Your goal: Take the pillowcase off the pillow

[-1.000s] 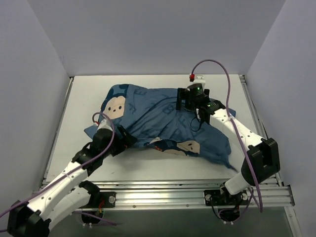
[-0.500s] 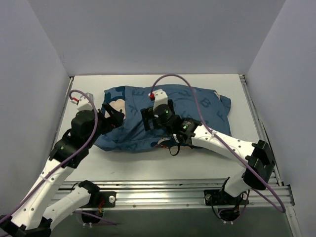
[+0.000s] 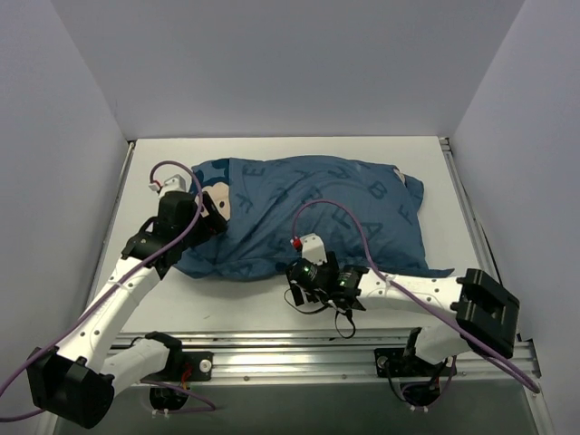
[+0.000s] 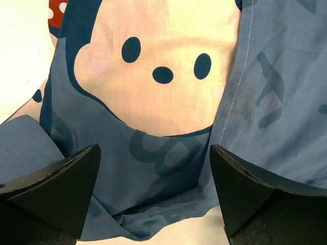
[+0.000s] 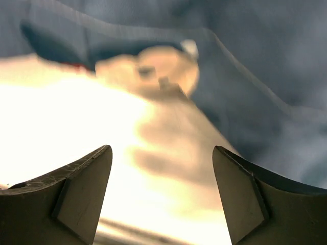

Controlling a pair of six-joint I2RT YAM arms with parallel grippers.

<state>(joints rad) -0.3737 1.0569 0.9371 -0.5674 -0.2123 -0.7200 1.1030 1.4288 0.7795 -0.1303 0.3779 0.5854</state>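
Note:
The blue pillowcase [image 3: 317, 213] with darker letters lies across the middle of the table and is plump. The pillow is hidden inside it; no white shows. A mouse face with a red bow [image 3: 220, 201] is at its left end. My left gripper [image 3: 214, 217] is open at that left end. In the left wrist view its jaws stand wide apart [image 4: 153, 171], just above the mouse face [image 4: 153, 61] and a folded hem of the pillowcase [image 4: 168, 204]. My right gripper [image 3: 297, 288] is open and empty, low over the table by the pillowcase's front edge. The right wrist view [image 5: 162, 153] is blurred, with the pillowcase [image 5: 255, 66] ahead.
White walls close in the table on the left, back and right. A metal rail [image 3: 317, 343] runs along the near edge by the arm bases. Purple cables loop over both arms. Bare table [image 3: 236, 304] shows in front of the pillowcase.
The right gripper has come off the top of the pillowcase, down to its front edge. The left gripper has shifted a little further back at the left end. The pillowcase now lies fuller and smoother.

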